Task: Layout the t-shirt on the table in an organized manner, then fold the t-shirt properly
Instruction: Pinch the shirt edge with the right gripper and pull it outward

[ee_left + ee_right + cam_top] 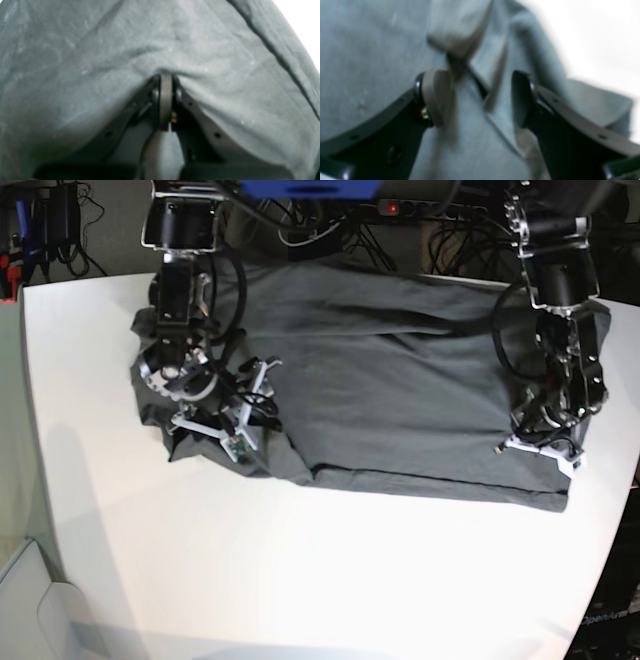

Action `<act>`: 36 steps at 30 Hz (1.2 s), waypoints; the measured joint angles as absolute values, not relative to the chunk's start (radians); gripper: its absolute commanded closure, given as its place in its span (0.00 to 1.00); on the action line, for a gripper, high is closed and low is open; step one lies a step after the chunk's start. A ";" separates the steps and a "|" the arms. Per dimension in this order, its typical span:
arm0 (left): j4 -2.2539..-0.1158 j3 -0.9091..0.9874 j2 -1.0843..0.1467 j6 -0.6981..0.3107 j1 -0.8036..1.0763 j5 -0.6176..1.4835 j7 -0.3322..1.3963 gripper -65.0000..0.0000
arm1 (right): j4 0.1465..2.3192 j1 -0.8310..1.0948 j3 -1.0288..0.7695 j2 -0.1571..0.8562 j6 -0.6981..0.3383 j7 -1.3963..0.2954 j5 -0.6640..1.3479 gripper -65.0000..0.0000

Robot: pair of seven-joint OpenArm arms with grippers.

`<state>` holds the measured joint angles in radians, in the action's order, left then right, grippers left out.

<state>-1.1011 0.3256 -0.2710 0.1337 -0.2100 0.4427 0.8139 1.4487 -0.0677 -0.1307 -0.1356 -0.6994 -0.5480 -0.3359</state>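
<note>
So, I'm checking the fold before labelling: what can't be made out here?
- Base view: the dark charcoal-grey fabric t-shirt has its ends covered by both arms; sleeves and neck unclear.
- Right wrist view: blurred folds between the open right tool.
- Left wrist view: the shut left tool hides the pinched cloth.

Wrist views blurred; base sharp, seemingly overhead-lit.

No text or label can be read.
</note>
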 measured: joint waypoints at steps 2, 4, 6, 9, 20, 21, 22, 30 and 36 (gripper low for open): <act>-1.101 0.326 -0.271 0.134 -0.208 0.443 0.813 1.00 | 1.446 -0.069 -0.131 -0.136 -0.699 -0.518 -0.336 0.39; -1.101 0.326 -0.271 0.134 -0.208 0.443 0.813 1.00 | 1.446 -0.073 -0.131 -0.136 -0.699 -0.509 -0.336 0.39; -1.101 0.325 -0.271 0.134 -0.208 0.443 0.813 1.00 | 1.445 -0.074 -0.131 -0.136 -0.699 -0.500 -0.336 0.41; -1.101 0.325 -0.271 0.133 -0.208 0.443 0.811 1.00 | 1.434 -0.082 -0.131 -0.134 -0.699 -0.497 -0.335 0.52; -1.101 0.325 -0.273 0.130 -0.208 0.442 0.808 1.00 | 1.270 -0.197 -0.137 -0.094 -0.702 -0.497 -0.336 0.93; -1.100 0.325 -0.274 0.130 -0.208 0.443 0.808 1.00 | 1.274 -0.205 -0.137 -0.091 -0.702 -0.501 -0.336 0.93; -1.100 0.325 -0.274 0.128 -0.208 0.443 0.808 1.00 | 1.282 -0.216 -0.137 -0.091 -0.702 -0.506 -0.337 0.93; -1.109 0.325 -0.276 0.127 -0.195 0.443 0.798 1.00 | 1.182 -0.461 -0.139 -0.058 -0.695 -0.493 -0.333 0.93; -1.112 0.325 -0.277 0.127 -0.192 0.443 0.801 1.00 | 0.858 -0.634 -0.134 -0.017 -0.699 -0.283 -0.334 0.91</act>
